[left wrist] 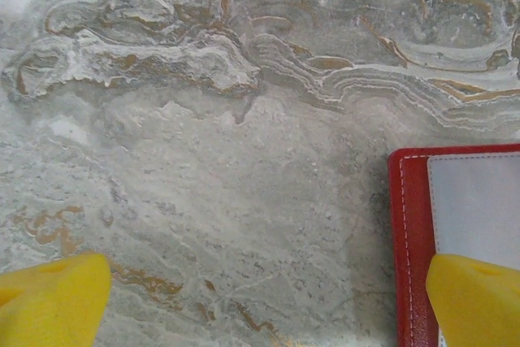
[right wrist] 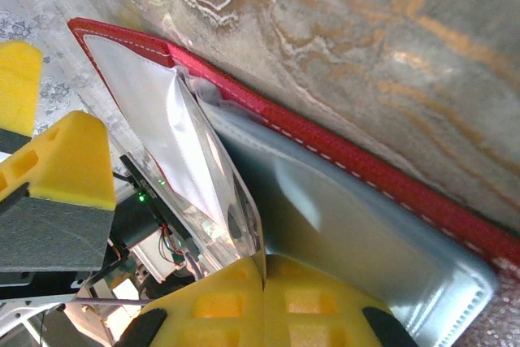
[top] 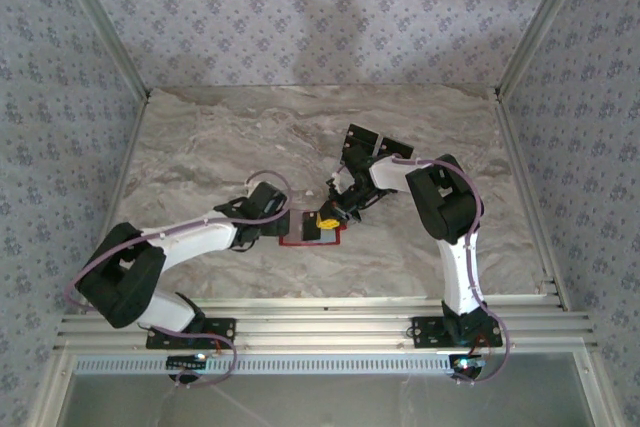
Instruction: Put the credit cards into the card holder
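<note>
The red card holder (top: 300, 241) lies open on the marble table, pale grey-blue pockets up (right wrist: 357, 225). My right gripper (right wrist: 262, 270) is shut on a thin glossy credit card (right wrist: 213, 188), held on edge with its far end down in the holder's pocket area. In the top view the right gripper (top: 332, 213) sits over the holder's right half. My left gripper (left wrist: 264, 302) is open and low over the table, with its right fingertip (left wrist: 475, 298) above the holder's red edge (left wrist: 409, 233) and nothing between the pads. More black credit cards (top: 360, 137) lie behind the right gripper.
The marble tabletop (top: 220, 137) stretches left and back of the holder. Patterned walls and metal rails (top: 525, 42) close in the sides. The left gripper's yellow fingers (right wrist: 61, 160) stand close beside the held card.
</note>
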Available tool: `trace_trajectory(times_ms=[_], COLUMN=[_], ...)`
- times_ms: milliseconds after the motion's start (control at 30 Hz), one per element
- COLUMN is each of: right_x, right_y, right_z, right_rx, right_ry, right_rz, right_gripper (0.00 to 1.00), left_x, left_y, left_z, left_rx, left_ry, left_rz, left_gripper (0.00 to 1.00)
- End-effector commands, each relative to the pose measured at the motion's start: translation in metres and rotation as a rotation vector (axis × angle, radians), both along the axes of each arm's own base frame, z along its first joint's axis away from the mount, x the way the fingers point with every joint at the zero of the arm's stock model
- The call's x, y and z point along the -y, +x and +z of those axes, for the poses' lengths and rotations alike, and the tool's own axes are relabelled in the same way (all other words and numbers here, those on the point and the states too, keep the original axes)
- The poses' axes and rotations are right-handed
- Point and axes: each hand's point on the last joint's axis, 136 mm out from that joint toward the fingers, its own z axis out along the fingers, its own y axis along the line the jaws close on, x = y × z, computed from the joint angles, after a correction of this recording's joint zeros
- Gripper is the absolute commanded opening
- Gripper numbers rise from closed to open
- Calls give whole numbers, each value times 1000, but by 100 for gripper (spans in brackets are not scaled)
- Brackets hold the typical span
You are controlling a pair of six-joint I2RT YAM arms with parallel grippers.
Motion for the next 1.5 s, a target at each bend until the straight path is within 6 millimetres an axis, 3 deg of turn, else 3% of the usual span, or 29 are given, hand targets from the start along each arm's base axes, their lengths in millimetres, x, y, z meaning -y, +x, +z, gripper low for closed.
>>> trace_trajectory(times_ms=[0,500,867,900,1100,1467], right_x=[22,29,31,38,43,35], right_y=[-15,-18,-18,-28,-31,-27], right_z=[-38,-22,-24,-31,-30,-34], right_rx=[-31,-9,-22,-51,-54,-69], right_ry=[-191,-189,-182,-198,-200,-192], right_rz=[-16,-21,-33,-33,-46,-47], right_gripper=[0,0,0,0,0,0], left_x=[0,2,-1,-1,1,2], left_y=[-6,-15,-20,-20,-21,-24], left_z=[-9,-27,-32,-32,-34,-38], left_rx=[-16,-48,-61,-61,-64,-72], left_ry=[-15,-28,-12,-13,-9,-5], left_rz=[-15,-27,-18,-16,-20,-25], left_gripper=[100,100,100,100,100,100])
